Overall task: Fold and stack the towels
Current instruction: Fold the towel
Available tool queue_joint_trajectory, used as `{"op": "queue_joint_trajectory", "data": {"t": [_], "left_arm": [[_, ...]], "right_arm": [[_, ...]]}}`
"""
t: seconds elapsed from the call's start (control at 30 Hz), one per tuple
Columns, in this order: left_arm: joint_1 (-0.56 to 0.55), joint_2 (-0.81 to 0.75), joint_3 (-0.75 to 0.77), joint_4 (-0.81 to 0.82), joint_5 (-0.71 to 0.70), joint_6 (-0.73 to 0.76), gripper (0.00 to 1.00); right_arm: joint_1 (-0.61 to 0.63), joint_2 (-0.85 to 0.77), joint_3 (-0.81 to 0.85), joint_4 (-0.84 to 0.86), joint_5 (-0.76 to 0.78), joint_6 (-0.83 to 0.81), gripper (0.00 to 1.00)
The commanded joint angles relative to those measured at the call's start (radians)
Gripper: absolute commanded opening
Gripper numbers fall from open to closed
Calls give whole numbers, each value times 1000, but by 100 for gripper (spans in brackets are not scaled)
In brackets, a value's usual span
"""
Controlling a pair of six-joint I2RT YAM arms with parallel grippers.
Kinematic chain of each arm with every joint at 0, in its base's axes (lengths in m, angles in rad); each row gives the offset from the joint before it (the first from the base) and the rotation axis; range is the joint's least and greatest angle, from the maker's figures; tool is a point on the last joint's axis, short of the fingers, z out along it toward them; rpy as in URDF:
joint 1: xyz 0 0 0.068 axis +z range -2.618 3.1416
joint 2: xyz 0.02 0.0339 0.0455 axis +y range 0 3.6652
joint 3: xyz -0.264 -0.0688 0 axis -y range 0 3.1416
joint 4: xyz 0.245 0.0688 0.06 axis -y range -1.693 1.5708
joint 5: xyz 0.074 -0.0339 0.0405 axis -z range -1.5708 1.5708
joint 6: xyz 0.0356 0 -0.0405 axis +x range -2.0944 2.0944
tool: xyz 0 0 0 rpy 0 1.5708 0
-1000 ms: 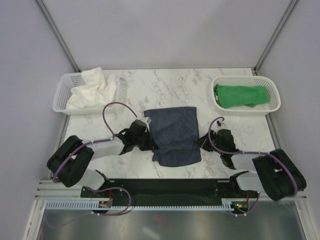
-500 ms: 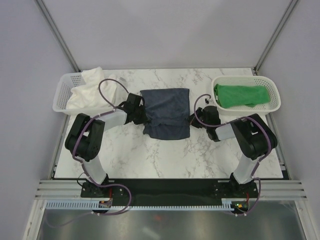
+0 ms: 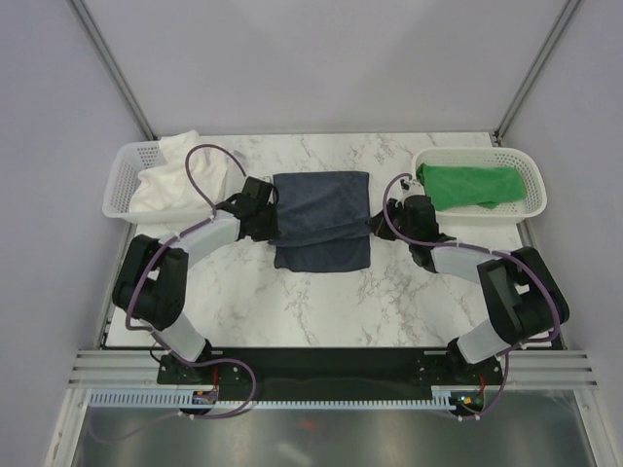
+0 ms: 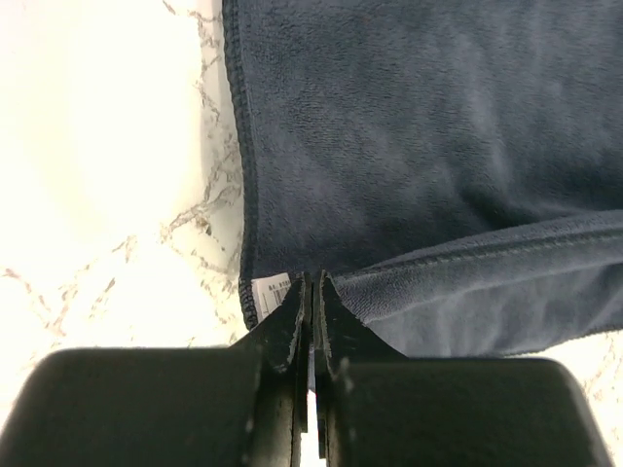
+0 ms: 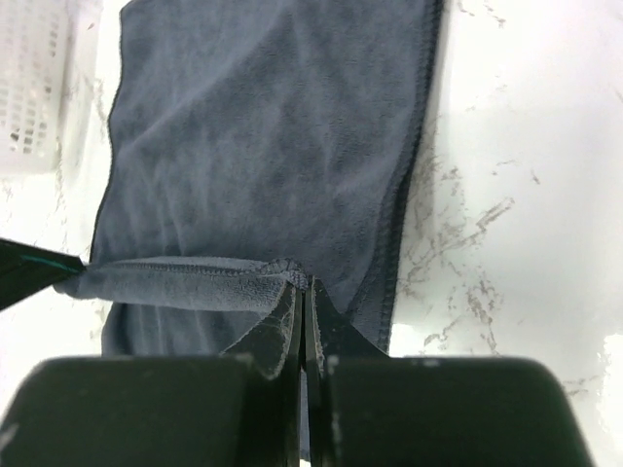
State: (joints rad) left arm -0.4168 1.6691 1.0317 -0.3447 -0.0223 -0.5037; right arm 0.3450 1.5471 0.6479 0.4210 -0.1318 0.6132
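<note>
Navy towel (image 3: 321, 209) is held at two points. The left gripper (image 4: 311, 282) is pressed together on the hem at the towel's left side, just beside a small white label (image 4: 270, 289). The right gripper (image 5: 304, 284) pinches the matching hem on the right side. Holding both ends level stretches the lifted edge into a straight band between the arms, which probably serves to keep the crease square. Under that band the far half lies flat on the marble table (image 3: 321, 302), and a doubled part bulges toward the arm bases (the fold looks about half carried over). Laying the edge down evenly appears to be what remains. Well apart, the cream towel (image 3: 170, 180) sits heaped in the left basket (image 3: 117, 195). The green towel (image 3: 467, 185) lies in the right basket (image 3: 533, 180), already folded.
</note>
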Motion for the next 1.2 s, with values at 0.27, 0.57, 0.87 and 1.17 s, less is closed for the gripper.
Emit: {"op": "queue_joint_trajectory", "data": {"t": [0.27, 0.57, 0.87, 1.17], "left_arm": [[0, -169, 128, -76, -53, 120, 2], [-26, -301, -128, -42, -21, 42, 2], [-43, -158, -220, 32, -5, -9, 2], [-59, -265, -265, 42, 93, -10, 30]], "right_arm": [[0, -68, 216, -79, -137, -179, 0], [0, -226, -17, -48, -164, -153, 0], [0, -114, -209, 159, -190, -109, 0], [0, -202, -281, 135, -138, -135, 25]]}}
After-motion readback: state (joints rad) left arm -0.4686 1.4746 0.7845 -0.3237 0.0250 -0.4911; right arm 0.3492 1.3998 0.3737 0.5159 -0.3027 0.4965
